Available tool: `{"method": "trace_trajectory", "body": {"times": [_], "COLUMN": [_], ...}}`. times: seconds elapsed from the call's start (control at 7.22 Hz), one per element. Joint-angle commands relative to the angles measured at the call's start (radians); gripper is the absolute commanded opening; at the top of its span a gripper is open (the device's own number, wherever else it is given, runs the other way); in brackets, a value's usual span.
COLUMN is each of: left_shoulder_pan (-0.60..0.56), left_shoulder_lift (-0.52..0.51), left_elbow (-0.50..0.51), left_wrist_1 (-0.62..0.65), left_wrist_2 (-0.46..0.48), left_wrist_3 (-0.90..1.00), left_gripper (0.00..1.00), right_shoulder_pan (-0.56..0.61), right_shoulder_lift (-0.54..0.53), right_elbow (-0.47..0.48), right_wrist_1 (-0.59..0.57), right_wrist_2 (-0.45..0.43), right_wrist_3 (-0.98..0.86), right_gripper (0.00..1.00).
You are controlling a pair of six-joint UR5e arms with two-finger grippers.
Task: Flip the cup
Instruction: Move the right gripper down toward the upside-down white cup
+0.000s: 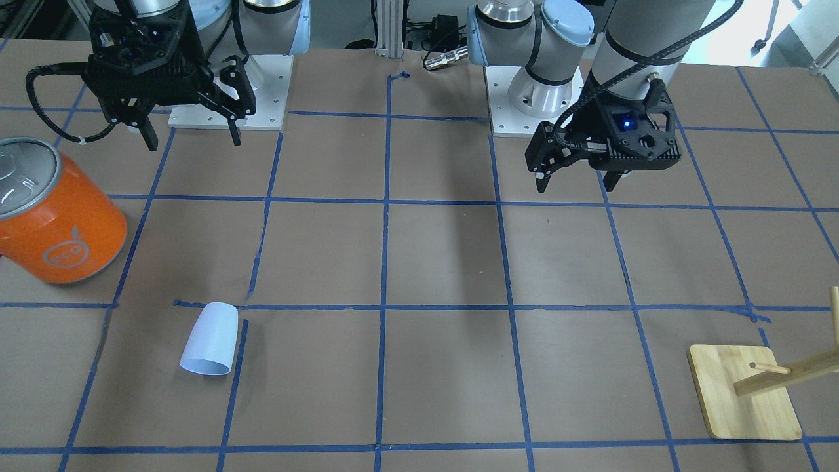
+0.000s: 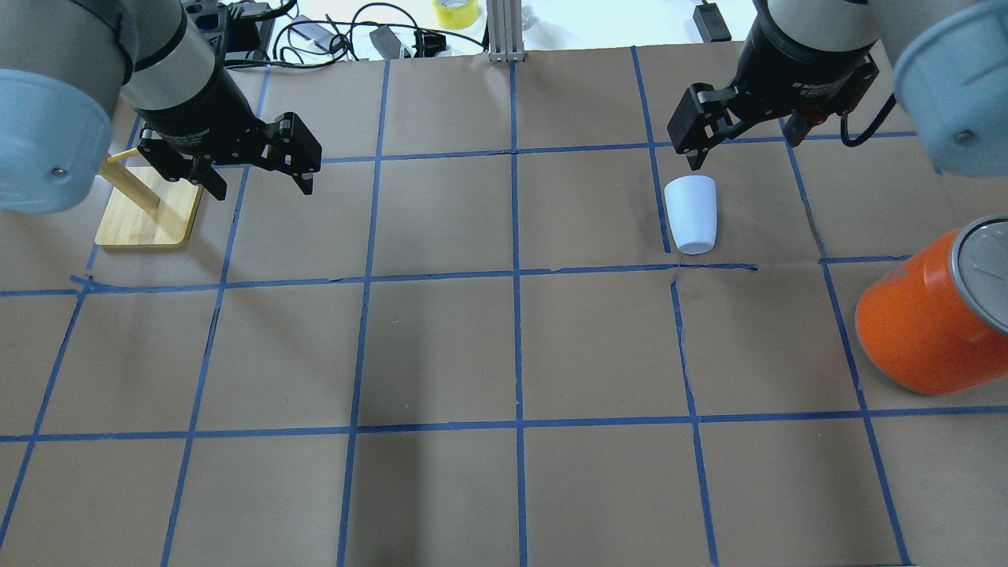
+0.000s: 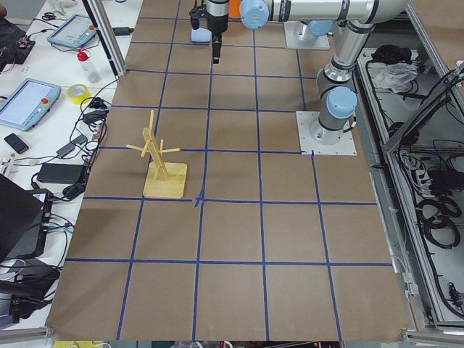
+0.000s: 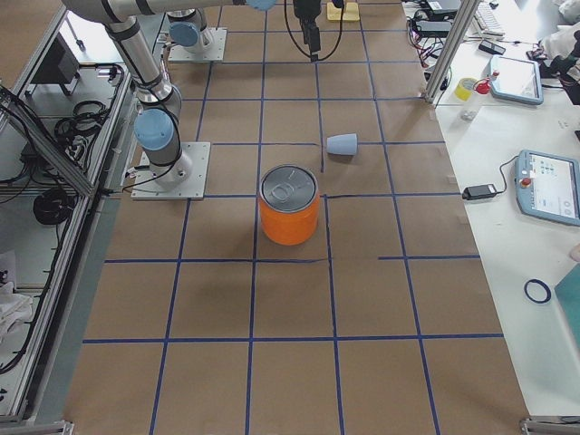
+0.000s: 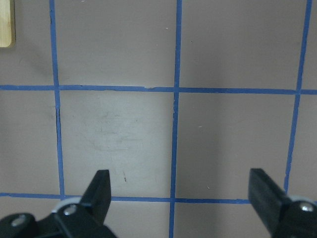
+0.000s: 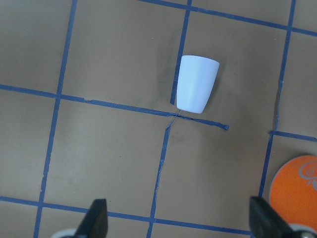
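The pale lavender-blue cup (image 1: 210, 339) lies on its side on the brown table, its wider rim pointing away from the robot. It also shows in the overhead view (image 2: 691, 214), the right wrist view (image 6: 197, 83) and the exterior right view (image 4: 343, 144). My right gripper (image 1: 193, 139) is open and empty and hangs above the table, well apart from the cup. It also shows in the overhead view (image 2: 746, 146) and the right wrist view (image 6: 178, 215). My left gripper (image 1: 577, 185) is open and empty over bare table, as the overhead view (image 2: 261, 187) and the left wrist view (image 5: 181, 186) show.
A big orange can (image 1: 59, 216) with a silver lid stands on my right side, near the cup; it also shows in the overhead view (image 2: 929, 323). A wooden peg rack (image 1: 744, 393) stands on my left side, far from the robot; it also shows in the overhead view (image 2: 150, 213). Blue tape lines grid the table.
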Motion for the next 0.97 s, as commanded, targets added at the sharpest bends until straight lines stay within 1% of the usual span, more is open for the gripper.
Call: {"method": "trace_trajectory", "body": {"times": [0.0,0.14,0.28,0.42,0.55,0.69,0.83], "left_shoulder_pan": [0.0,0.0,0.0,0.0,0.0,0.0,0.0], "left_shoulder_lift": [0.006,0.009,0.01,0.012,0.012,0.012,0.012], "left_elbow": [-0.021,-0.033,-0.035,-0.035,-0.035,-0.035,-0.036], "left_wrist_1": [0.001,0.007,0.01,0.013,0.013,0.013,0.013], "left_wrist_2": [0.003,0.038,0.066,0.059,0.057,0.058,0.058], "left_wrist_3": [0.0,0.002,0.002,0.002,0.002,0.002,0.002], "left_gripper": [1.0,1.0,1.0,1.0,1.0,1.0,1.0], "right_shoulder_pan": [-0.003,-0.004,-0.003,-0.004,-0.009,-0.033,-0.091], "right_shoulder_lift": [0.005,0.023,0.07,0.16,0.231,0.27,0.304], "right_elbow": [0.005,0.014,0.031,0.035,0.035,0.035,0.037], "right_wrist_1": [-0.003,-0.038,-0.121,-0.212,-0.309,-0.327,-0.328], "right_wrist_2": [0.005,0.008,0.046,0.074,0.059,0.06,0.066], "right_wrist_3": [-0.008,-0.008,-0.008,-0.002,-0.001,-0.001,-0.007], "right_gripper": [1.0,1.0,1.0,1.0,1.0,1.0,1.0]}}
